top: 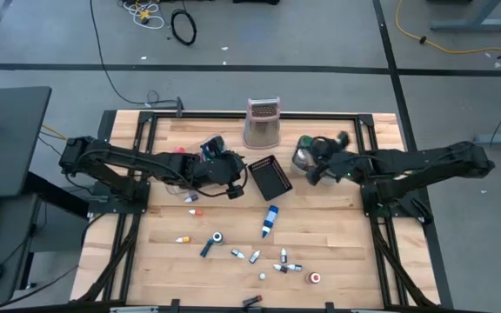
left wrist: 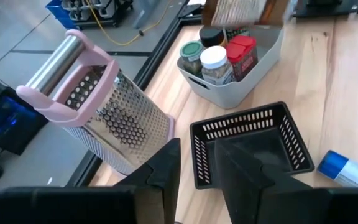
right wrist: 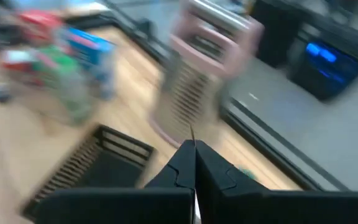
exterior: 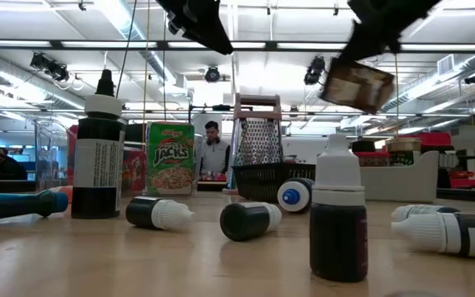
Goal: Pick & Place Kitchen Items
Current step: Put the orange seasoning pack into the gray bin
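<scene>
Left tool (left wrist: 196,180) slightly parted, empty, over black basket (left wrist: 253,146); bin (left wrist: 253,65) holds jars, apparently.

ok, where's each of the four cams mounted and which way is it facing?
High: overhead, straight down on the wooden table; both arms show.
Low: table-top level, facing the room; arms enter from above.
Left wrist: on the left arm, past its parted left gripper toward the black mesh basket.
Right wrist: on the right arm, past its shut right gripper.
Shared: the pink-framed metal grater shows in all four.
</scene>
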